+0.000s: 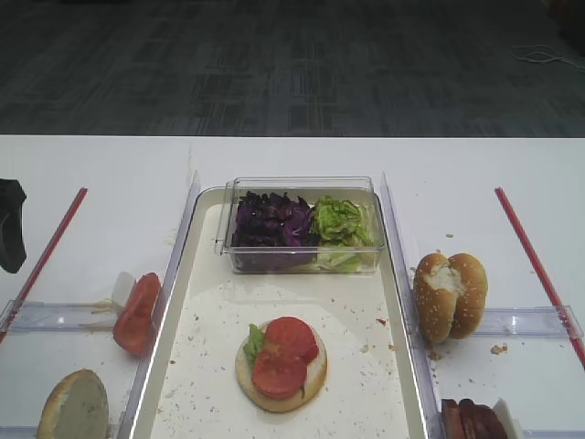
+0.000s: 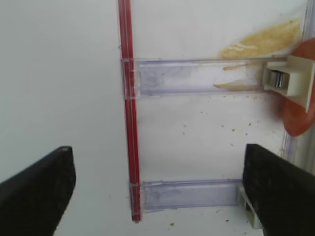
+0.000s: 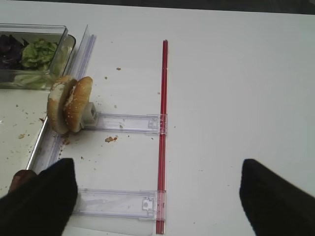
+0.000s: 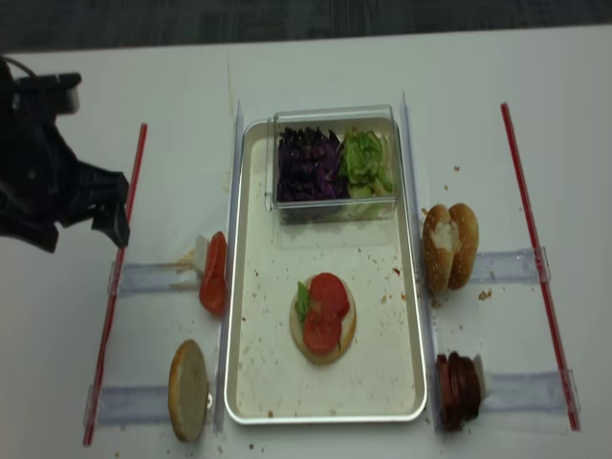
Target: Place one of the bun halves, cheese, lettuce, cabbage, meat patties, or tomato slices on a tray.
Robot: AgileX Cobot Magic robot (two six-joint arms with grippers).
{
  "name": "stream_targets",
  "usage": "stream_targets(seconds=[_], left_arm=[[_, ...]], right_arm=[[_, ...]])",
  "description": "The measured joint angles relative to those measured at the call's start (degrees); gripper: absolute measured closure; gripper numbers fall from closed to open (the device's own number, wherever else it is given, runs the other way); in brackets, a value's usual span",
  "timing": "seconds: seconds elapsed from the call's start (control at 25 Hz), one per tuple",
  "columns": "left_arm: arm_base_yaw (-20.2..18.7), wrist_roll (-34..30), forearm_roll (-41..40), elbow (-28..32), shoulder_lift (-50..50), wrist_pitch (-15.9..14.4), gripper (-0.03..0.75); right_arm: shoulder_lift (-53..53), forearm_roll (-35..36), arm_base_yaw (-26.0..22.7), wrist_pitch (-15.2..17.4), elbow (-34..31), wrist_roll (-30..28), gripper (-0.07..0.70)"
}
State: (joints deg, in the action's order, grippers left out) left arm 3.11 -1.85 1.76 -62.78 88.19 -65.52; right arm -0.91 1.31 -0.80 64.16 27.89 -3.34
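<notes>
The tray (image 4: 251, 382) was seen whole only in the realsense view, its near end being cut off in the other high view; on it a bun half (image 1: 281, 380) was largely hidden under two tomato slices (image 1: 284, 355) and a scrap of lettuce (image 1: 253, 344). The left gripper (image 2: 160, 184) was held wide open and empty above the table, left of the tray. The right gripper (image 3: 157, 189) was shown only as two dark, well-parted fingers (image 3: 275, 199) with nothing between them.

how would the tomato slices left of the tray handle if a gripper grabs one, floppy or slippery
The tomato slices look glossy and wet, so probably slippery between the fingers. They are thin and lean on edge against a small white holder, so one likely droops or tears under a firm pinch. Pulling one may tip its neighbours flat, since only the holder and the clear strip beside the tray seem to prop them.
</notes>
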Motion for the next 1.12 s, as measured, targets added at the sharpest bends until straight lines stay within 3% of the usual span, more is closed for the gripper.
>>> stream_targets(seconds=[0.2, 0.68, 0.92, 1.12], left_arm=[[0.00, 0.12, 0.00, 6.31, -5.48, -0.22, 0.048], [0.00, 0.36, 0.00, 27.90, -26.58, -0.16, 0.048], [0.00, 0.74, 0.00, 33.70, -37.77, -0.12, 0.048], [0.00, 1.38, 0.00, 34.59, -48.10, 0.09, 0.048]], right_arm=[[0.00, 0.00, 0.00, 0.00, 0.00, 0.00, -0.061], [0.00, 0.00, 0.00, 0.00, 0.00, 0.00, -0.061], [0.00, 0.00, 0.00, 0.00, 0.00, 0.00, -0.061], [0.00, 0.00, 0.00, 0.00, 0.00, 0.00, -0.061]])
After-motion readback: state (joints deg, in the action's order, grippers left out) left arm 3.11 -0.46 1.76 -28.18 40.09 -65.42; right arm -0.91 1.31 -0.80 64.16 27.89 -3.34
